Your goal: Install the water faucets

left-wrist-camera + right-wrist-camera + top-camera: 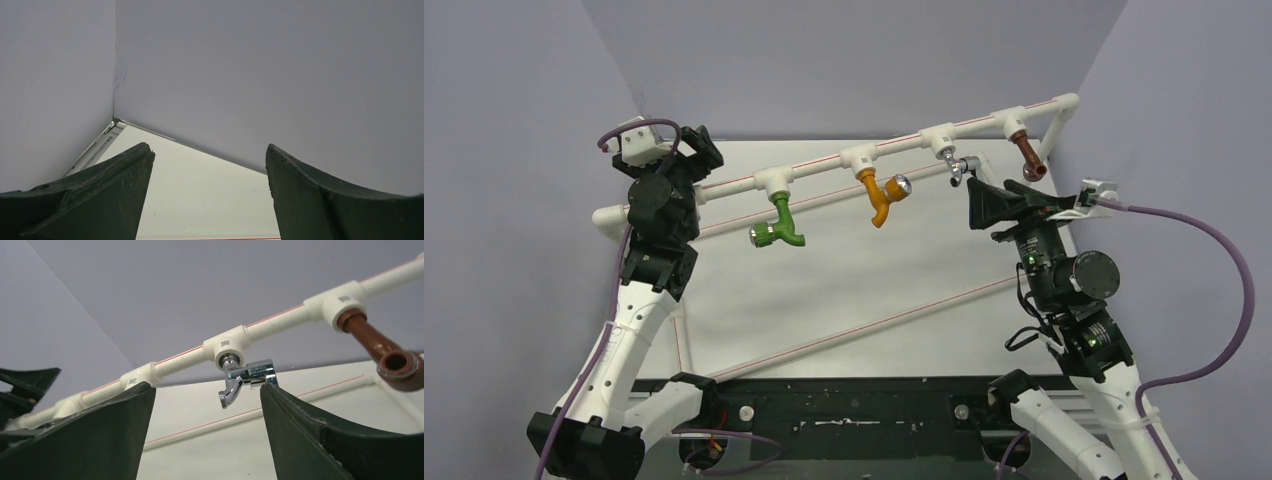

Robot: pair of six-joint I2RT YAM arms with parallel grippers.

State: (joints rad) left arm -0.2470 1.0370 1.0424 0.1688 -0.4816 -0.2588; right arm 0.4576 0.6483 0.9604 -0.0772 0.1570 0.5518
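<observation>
Four faucets hang from tees on a raised white pipe (824, 165): green (780, 226), orange (882, 196), chrome (957, 165) and brown (1027, 155). My right gripper (977, 204) is open and empty, just below and right of the chrome faucet. In the right wrist view the chrome faucet (241, 380) sits in its tee (230, 346) just beyond my gripper (207, 390), its handle touching or nearly touching the tip of the right finger (300, 425). The brown faucet (386, 352) is at the right. My left gripper (704, 148) is open and empty at the pipe's left end, also in its wrist view (210, 150).
The pipe frame has lower white rails with red stripes (854, 330) crossing the white table (874, 280). Grey walls close in the back and both sides. The left wrist view shows only the wall, the table corner (112, 130) and bare table.
</observation>
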